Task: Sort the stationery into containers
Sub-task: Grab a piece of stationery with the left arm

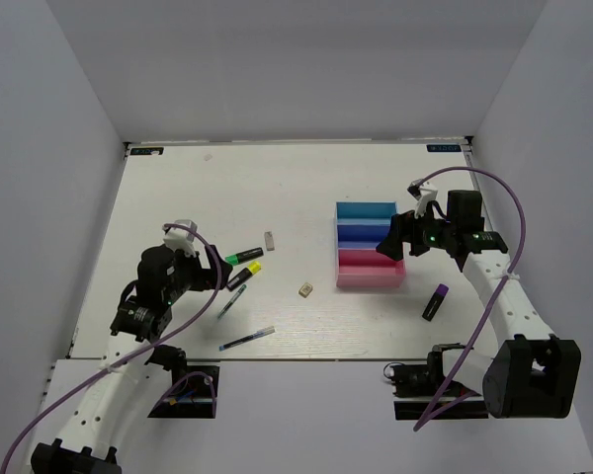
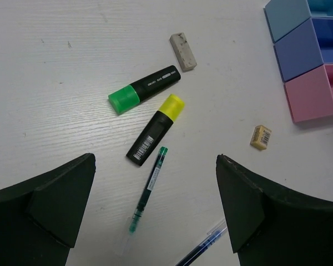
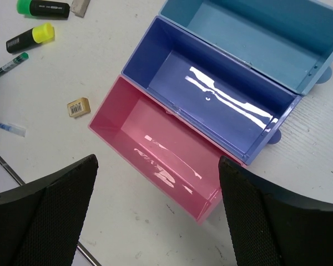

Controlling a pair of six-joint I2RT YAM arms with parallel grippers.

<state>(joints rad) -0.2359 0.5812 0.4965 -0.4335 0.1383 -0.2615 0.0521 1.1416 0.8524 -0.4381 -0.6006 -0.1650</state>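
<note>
White table point(image 1: 277, 188) carries everything. Containers: three trays joined in a row, cyan tray point(image 3: 255, 33), dark blue tray point(image 3: 211, 94), pink tray point(image 3: 155, 138). The right gripper point(image 3: 158, 160) hangs over the pink tray's near end, jaws spread wide and holding nothing; the blue and cyan trays lie ahead of it. Purple-capped marker point(image 1: 435, 301) lies outside the row, back toward the right arm's base and off to the gripper's right; the right wrist view does not show it. Left gripper point(image 2: 155, 158) is likewise wide open and holding nothing, above the stationery cluster. Ahead of its fingers are the green-capped marker point(image 2: 145, 88) and, closer, the yellow-capped marker point(image 2: 155, 129), the yellow cap just beside the green marker's barrel. Teal pen point(image 2: 149, 188) runs straight through the gap between the fingers, its far tip just beside the yellow marker's butt; I cannot tell if they touch. Blue pen point(image 2: 202, 246) lies nearer the wrist, by the right finger. Grey eraser point(image 2: 183, 51) sits farthest ahead, beyond the green marker. Tan eraser point(image 2: 261, 137) sits ahead-right, between this gripper and the pink tray, clear of both.
</note>
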